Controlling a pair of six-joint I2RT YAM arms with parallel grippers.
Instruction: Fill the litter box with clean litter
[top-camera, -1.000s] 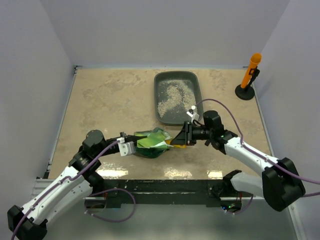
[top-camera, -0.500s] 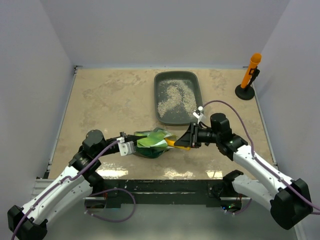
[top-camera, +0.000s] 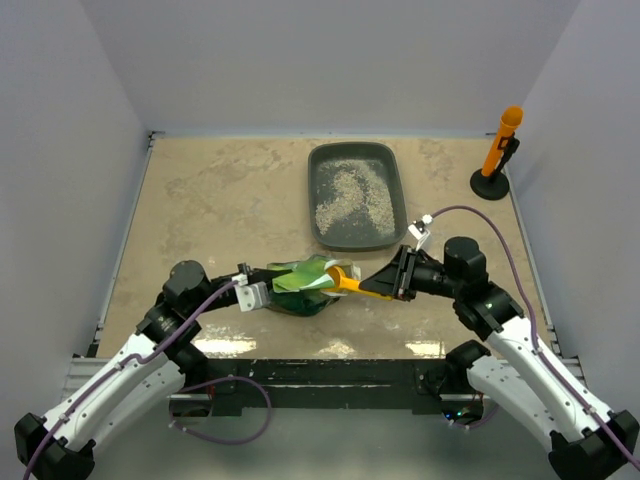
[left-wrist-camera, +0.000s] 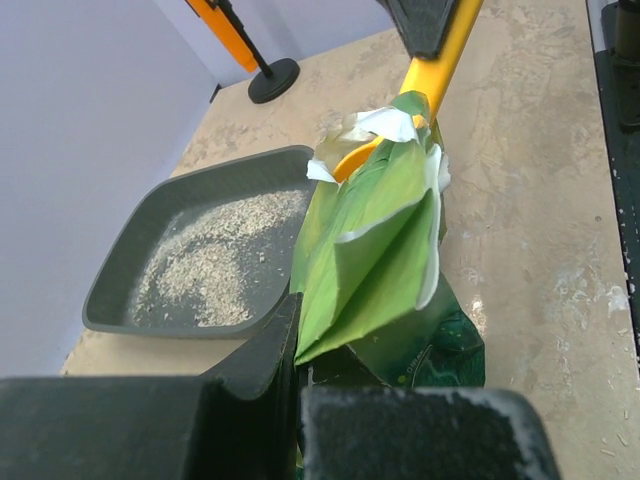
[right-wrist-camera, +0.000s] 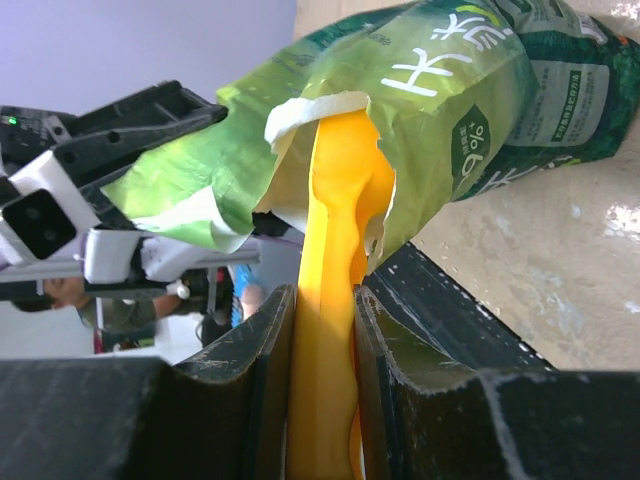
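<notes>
Top external shows my left gripper pinching the green bag, my right gripper clamped on the yellow scoop. Litter box at one o'clock holds sparse clean litter. Withdrawing tilted could spill granules onto the tabletop.

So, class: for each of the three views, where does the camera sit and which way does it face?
Top external: above and behind the bases, looking down at the table; both arms show.
Left wrist: faces forward over the green bag towards the litter box; own fingers show.
Right wrist: faces the bag's mouth; own tool grips the yellow scoop.
All share the bag.
</notes>
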